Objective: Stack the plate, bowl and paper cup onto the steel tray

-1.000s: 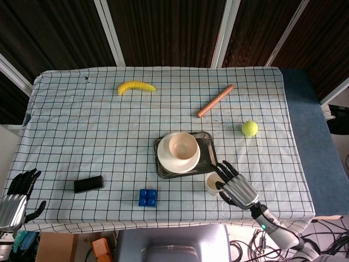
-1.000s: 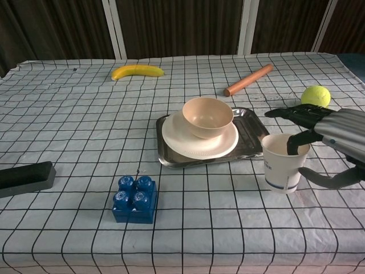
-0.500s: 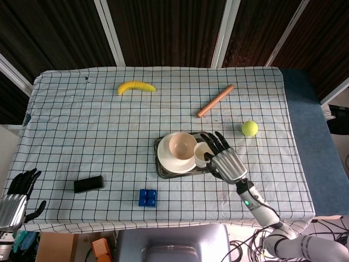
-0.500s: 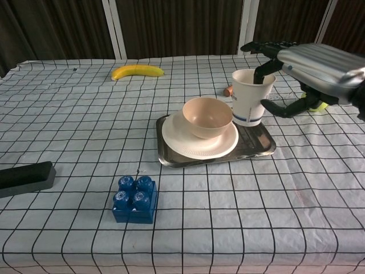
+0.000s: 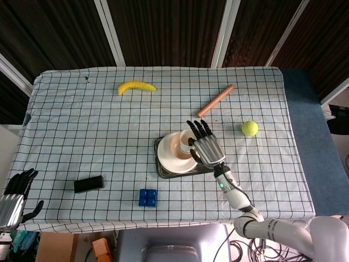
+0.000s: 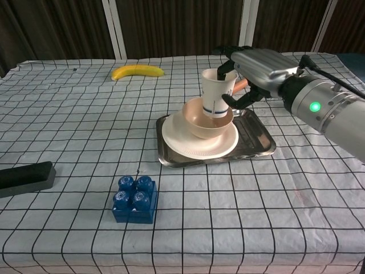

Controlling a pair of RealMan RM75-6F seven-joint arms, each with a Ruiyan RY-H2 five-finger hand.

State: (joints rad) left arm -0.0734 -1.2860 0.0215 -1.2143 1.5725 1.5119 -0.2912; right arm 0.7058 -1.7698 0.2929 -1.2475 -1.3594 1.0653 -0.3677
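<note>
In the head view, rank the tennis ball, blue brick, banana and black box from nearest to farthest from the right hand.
From the right hand:
1. Tennis ball, to its right on the cloth.
2. Blue brick, near the front edge, to its left.
3. Banana, far side, left.
4. Black box, far left, near the front.

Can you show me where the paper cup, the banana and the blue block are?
paper cup point(image 6: 215, 94), chest view, on its white side wall.
banana point(image 6: 137, 71), chest view, on the middle of its yellow peel.
blue block point(image 6: 134, 199), chest view, on its studded top.
</note>
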